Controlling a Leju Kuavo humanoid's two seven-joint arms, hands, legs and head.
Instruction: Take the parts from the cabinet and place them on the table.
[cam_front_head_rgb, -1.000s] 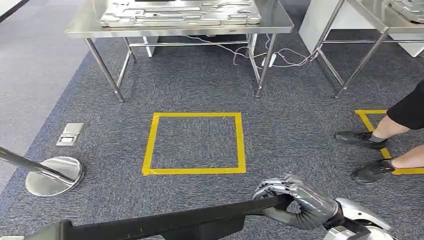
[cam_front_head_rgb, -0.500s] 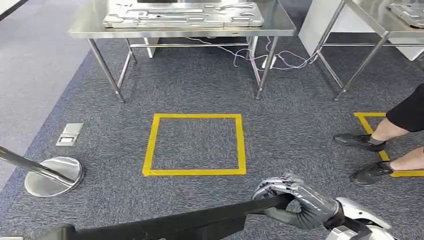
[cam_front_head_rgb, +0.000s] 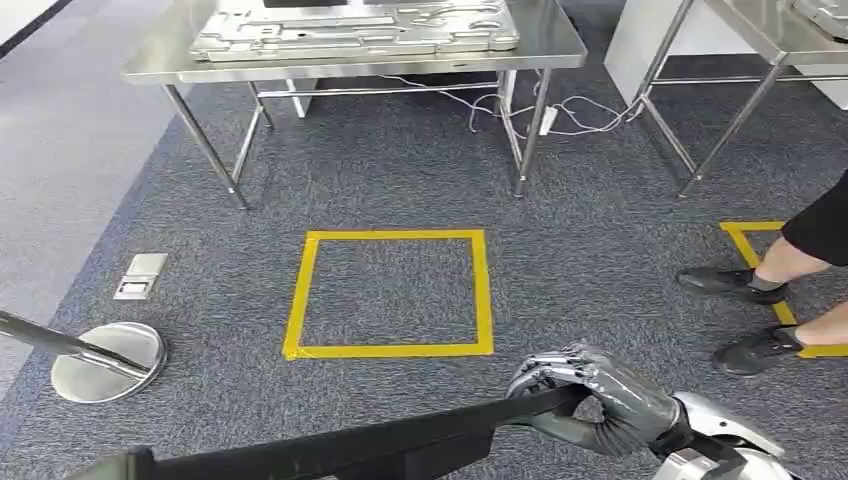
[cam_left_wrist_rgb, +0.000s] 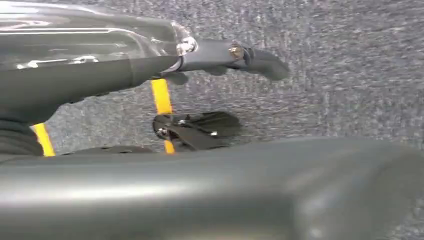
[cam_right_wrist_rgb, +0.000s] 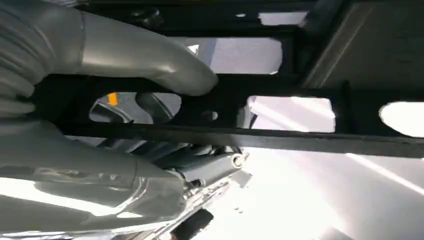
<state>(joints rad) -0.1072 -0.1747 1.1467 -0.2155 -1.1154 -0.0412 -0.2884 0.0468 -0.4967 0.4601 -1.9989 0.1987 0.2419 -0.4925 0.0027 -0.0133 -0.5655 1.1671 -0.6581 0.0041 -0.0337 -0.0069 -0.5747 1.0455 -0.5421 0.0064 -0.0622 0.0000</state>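
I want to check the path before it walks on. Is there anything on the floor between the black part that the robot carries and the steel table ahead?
Nothing visible blocks it. Between the black part in the right hand and the steel table lies carpet with a flat yellow tape square.

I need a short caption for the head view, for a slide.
Right hand holds one end of a long black part above grey carpet, facing a yellow tape square and a steel table.

Grey carpet (cam_front_head_rgb: 400, 170), yellow tape square (cam_front_head_rgb: 390, 292), steel tables (cam_front_head_rgb: 560, 45).
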